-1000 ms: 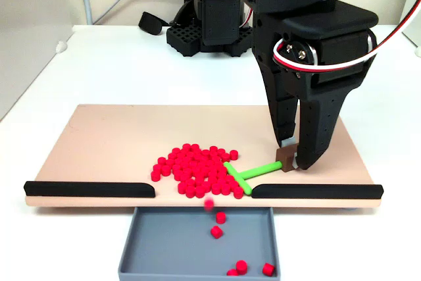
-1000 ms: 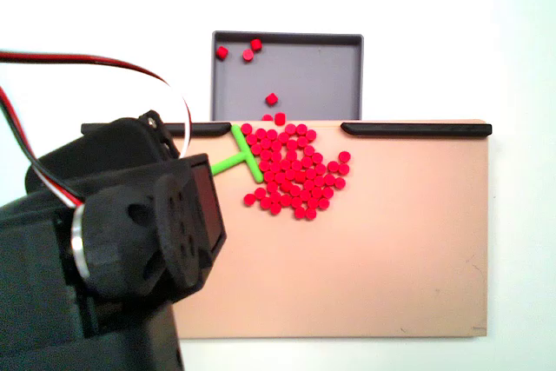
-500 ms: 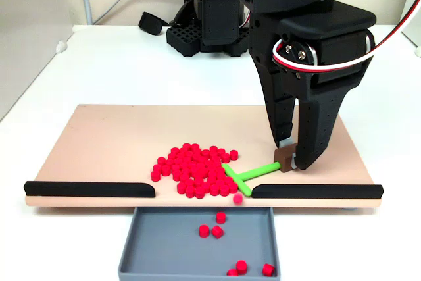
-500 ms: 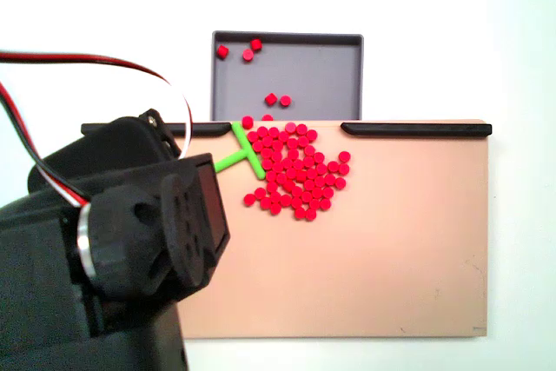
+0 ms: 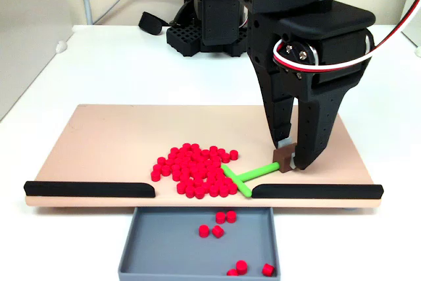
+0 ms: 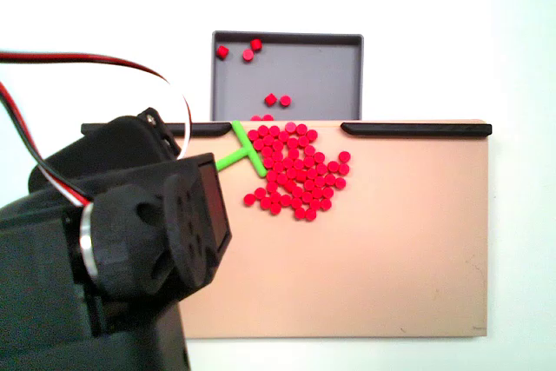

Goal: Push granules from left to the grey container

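Most of the granules (image 5: pixel 196 171) sit in a pile on the beige board (image 5: pixel 105 143), tight against the gap between the two black strips (image 5: pixel 89 189); about six lie in the grey container (image 5: pixel 164 248) below that gap. Pincer (image 5: pixel 290 160) is clamped on the brown end block of the green pusher stick (image 5: pixel 253 174), crossbar touching the pile's right flank in the front fixed view.

Risks, as I judge them:
- Crossbar is short and the pile wide, so a sweep likely splits it and leaves stragglers on the far side.
- Crossbar tip is right at the end of the right strip (image 5: pixel 316 191); a catch there could twist the stick in the grip.
- Pellets roll; a fast push could bounce some over the tray's low walls onto the bench (image 5: pixel 131 70).
- Pushed sideways, pellets may stack up behind the left strip instead of dropping.

Room: open board below and right of the pile in the top fixed view (image 6: pixel 347 258). Exit gap is about as wide as the pile.
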You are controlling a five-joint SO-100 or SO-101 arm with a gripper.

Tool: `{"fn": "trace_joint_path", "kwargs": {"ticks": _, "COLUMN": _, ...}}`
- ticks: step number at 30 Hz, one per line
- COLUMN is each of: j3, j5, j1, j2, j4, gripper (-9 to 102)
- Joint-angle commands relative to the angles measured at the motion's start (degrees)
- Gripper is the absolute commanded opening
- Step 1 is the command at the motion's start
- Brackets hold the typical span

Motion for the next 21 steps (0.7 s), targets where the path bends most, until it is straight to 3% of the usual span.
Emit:
{"fn": "trace_joint_path", "kwargs": {"ticks": 1, "j3": -0.2, "j5": -0.4, "j1": 0.6, "j2": 0.0, "j4": 0.1, "gripper": 0}}
{"fn": "trace_joint_path", "kwargs": {"ticks": 21, "j3": -0.2, "j5": -1.1, "j1": 1.8, "j2": 0.0, "j4": 0.2, "gripper": 0}}
